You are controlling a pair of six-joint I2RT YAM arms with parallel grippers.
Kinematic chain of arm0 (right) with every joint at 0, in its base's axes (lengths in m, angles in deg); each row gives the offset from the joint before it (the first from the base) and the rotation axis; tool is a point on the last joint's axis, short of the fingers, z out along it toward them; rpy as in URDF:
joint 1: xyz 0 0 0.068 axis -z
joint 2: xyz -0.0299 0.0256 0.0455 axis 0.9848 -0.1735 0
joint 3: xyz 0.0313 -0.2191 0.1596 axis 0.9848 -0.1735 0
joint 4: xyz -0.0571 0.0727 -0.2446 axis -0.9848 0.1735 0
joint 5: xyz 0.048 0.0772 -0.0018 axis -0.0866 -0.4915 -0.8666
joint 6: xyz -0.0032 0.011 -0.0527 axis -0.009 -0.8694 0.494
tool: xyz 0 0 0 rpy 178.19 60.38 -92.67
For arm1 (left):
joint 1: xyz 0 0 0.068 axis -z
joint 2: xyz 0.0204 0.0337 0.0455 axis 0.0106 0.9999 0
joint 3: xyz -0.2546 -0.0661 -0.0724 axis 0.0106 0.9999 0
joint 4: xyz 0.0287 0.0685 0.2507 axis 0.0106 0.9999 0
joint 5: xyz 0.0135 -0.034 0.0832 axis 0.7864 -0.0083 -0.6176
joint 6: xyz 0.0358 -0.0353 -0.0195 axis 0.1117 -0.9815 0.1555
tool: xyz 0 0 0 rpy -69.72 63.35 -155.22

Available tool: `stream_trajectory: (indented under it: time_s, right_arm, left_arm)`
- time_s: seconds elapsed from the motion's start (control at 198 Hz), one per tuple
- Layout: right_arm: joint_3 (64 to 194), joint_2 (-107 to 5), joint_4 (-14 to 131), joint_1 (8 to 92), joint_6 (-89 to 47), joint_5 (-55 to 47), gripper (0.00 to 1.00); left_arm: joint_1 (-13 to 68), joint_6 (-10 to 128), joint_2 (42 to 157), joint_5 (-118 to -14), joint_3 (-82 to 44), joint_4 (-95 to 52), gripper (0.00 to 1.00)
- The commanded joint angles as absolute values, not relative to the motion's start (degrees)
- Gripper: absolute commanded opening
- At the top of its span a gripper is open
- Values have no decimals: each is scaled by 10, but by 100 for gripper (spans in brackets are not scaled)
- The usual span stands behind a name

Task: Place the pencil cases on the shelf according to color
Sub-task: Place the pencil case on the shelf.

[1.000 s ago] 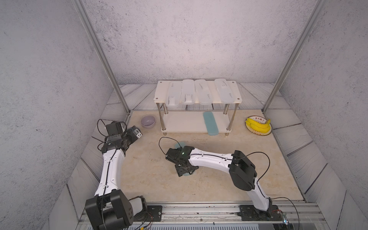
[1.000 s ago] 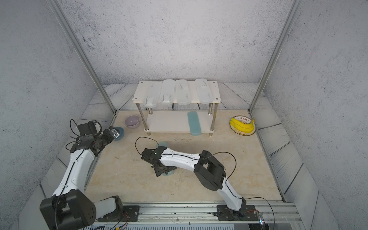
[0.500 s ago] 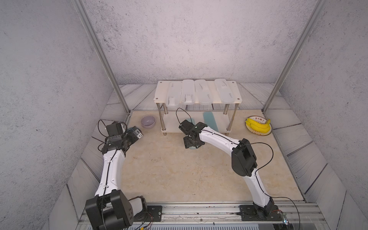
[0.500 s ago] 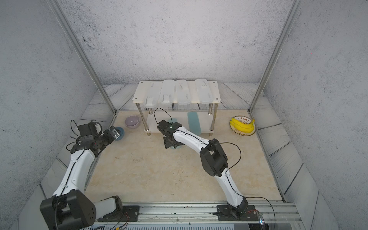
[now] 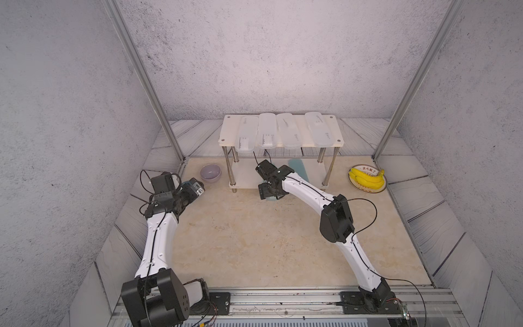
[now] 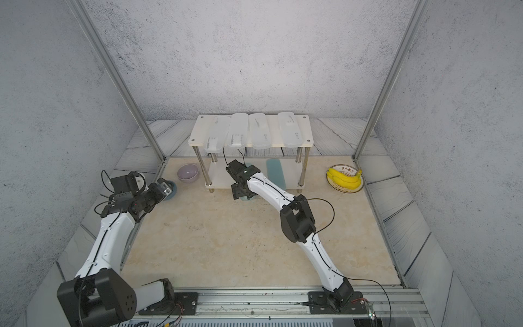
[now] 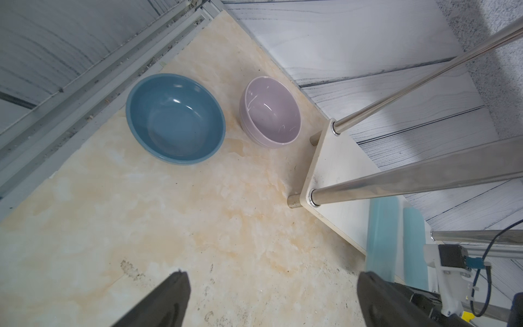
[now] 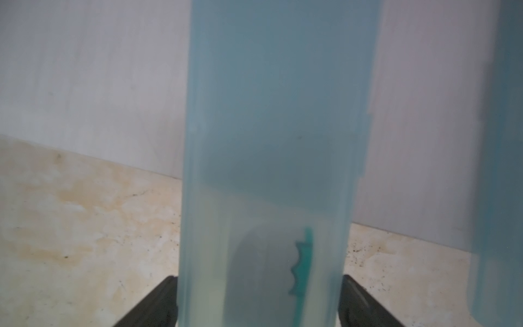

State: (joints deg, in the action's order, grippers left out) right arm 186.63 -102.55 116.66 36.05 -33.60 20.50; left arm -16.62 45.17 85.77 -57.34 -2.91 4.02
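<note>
The shelf (image 5: 227, 131) has two flat white boards on shiny metal tube legs. Four frosted white pencil cases (image 5: 266, 130) lie side by side on the top board. They are long and flat with round ends. In both top views, the two at the left end have small white labels with dark print (too tiny to read).

A see-through teal-blue pencil case (image 8: 268, 113) lies on the lower board. Its near end sticks out past the front edge, over the beige, marble-looking table (image 5: 254, 240). A little teal zigzag shape shows through the smooth plastic. The right gripper (image 8: 259, 280) has one black finger on each side of this case, right at its edges. I cannot tell if they squeeze it or only sit beside it. A second teal-blue case (image 5: 297, 168) lies on the same board, just beside the first.

The left gripper (image 7: 274, 273) hangs over the table with its jaws spread wide and nothing between them. Near it sit a glossy round blue bowl (image 7: 175, 119) and a smaller lilac bowl (image 7: 270, 113). A plate (image 5: 365, 169) of yellow bananas (image 5: 367, 181) has red writing on its rim, too small to read.
</note>
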Motion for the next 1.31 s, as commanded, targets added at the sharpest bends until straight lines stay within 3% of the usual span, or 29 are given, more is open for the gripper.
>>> stream_trajectory:
  time_s: [0.0,0.727,0.858,0.969,1.049,1.15,1.307]
  right_arm:
    - [1886,-1027,1211,361,-337,204,95]
    - [1619,-821,1184,341,-408,194,94]
    - [1511,-764,1107,333,-429,184,79]
    - [1435,-742,1012,333,-452,147,42]
    - [1435,-760,976,333,-458,127,28]
    - [1474,-803,966,335,-459,125,21]
    - [1559,-868,991,344,-443,136,20]
  left_arm:
    - [-170,450,860,-563,-25,32,99]
    - [-160,457,836,-559,-15,21,99]
    - [-147,462,833,-563,-15,21,99]
    - [-140,466,834,-564,-15,21,99]
    - [-137,467,834,-566,-15,21,99]
    - [-134,470,835,-567,-15,22,99]
    - [-132,471,833,-568,-13,22,99]
